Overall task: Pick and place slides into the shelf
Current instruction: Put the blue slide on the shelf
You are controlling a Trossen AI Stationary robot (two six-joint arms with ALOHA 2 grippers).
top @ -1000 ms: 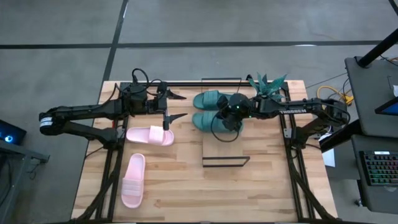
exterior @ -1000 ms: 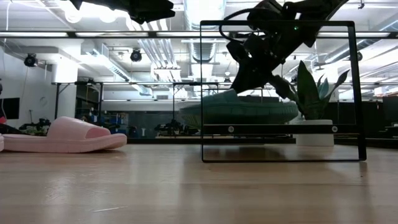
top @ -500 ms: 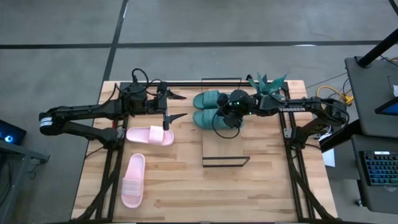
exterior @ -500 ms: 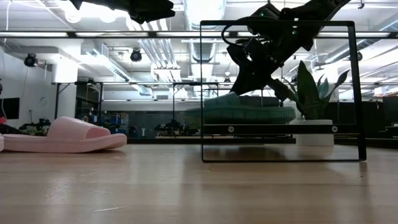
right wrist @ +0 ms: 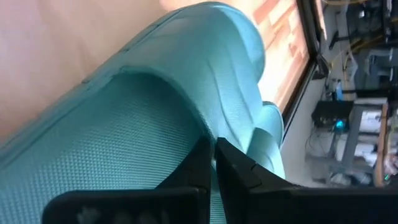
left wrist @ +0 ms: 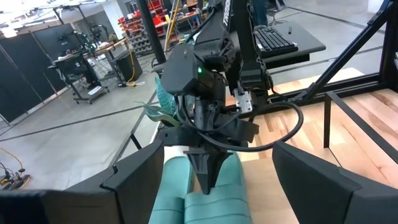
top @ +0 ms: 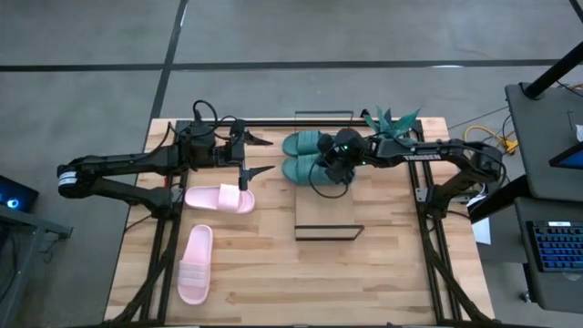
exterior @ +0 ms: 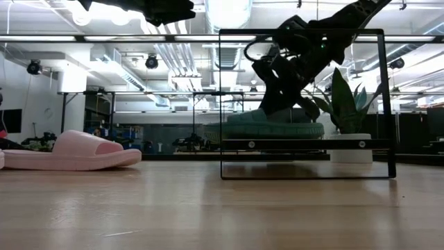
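Two teal-green slides lie side by side on the far end of the shelf (top: 330,205), a light-wood plank in a thin dark frame; the far slide (top: 303,143), the near slide (top: 299,170). My right gripper (top: 331,169) is shut and points down onto the near teal slide (right wrist: 124,143). The low view shows that slide (exterior: 274,129) flat on the shelf board (exterior: 305,144). Two pale pink slides (top: 219,198) (top: 195,263) rest sole-down on the tabletop. My left gripper (top: 261,156) hovers open, left of the teal slides. My right gripper meets the near teal slide with its shut fingertips (right wrist: 208,152) at the edge of the strap (right wrist: 186,81), where the strap meets the textured footbed. The fingers come from above, slanting in from the table's right. The slide lies flat on the shelf.
A potted green plant (top: 392,123) stands at the far edge, right of the shelf. The shelf's upright dark frame (exterior: 220,104) encloses the slides in the low view. Bare tabletop (top: 401,273) lies near and right of the shelf.
My right gripper has moved slightly toward the far edge, still shut. The near teal slide has slid toward the far edge and closer to the far one. The shelf itself has shifted a little to the left.
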